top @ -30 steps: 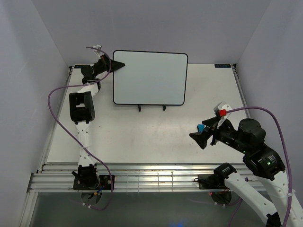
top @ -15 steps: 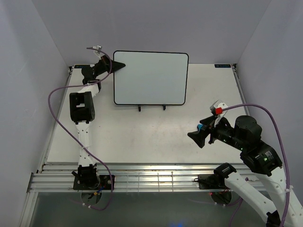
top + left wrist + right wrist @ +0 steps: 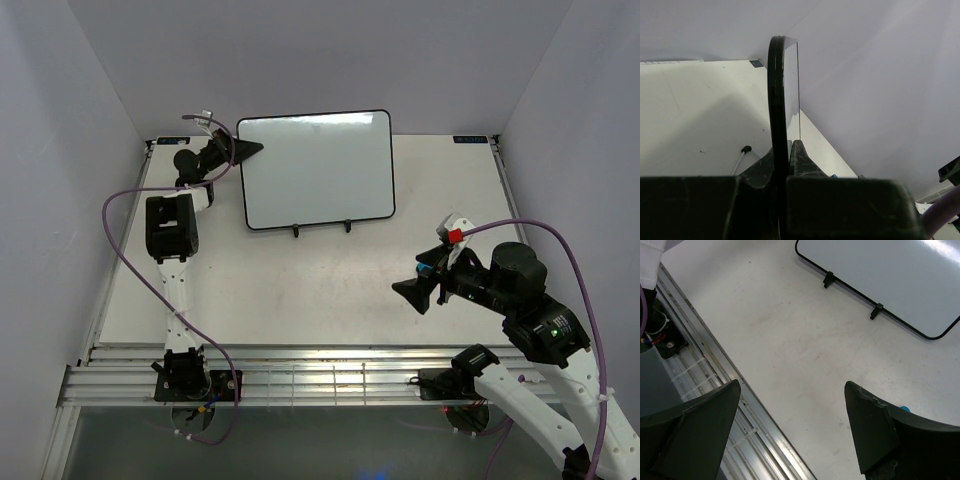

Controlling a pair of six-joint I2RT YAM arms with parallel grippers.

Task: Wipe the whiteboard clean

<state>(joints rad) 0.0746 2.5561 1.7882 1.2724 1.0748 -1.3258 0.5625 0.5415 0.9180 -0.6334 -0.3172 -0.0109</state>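
The whiteboard [image 3: 320, 170] stands on a black wire stand [image 3: 295, 231] at the back middle of the table, its face blank and glossy. It shows edge-on in the left wrist view [image 3: 777, 100] and at the top of the right wrist view [image 3: 890, 270]. My left gripper [image 3: 250, 149] is shut on the board's upper left edge, one finger on each side [image 3: 782, 147]. My right gripper [image 3: 410, 292] is open and empty over the front right of the table [image 3: 792, 390]. A small blue thing [image 3: 428, 266] shows beside its finger; I cannot tell what it is.
Aluminium rails [image 3: 320, 375] run along the table's near edge and show under my right gripper [image 3: 715, 390]. Grey-violet walls close in the back and both sides. The stand's feet [image 3: 828, 279] rest on the white tabletop.
The whiteboard has turned and tilted in my left gripper's hold, so its left edge sits further right and lower. My right gripper has drifted slightly left, still open.
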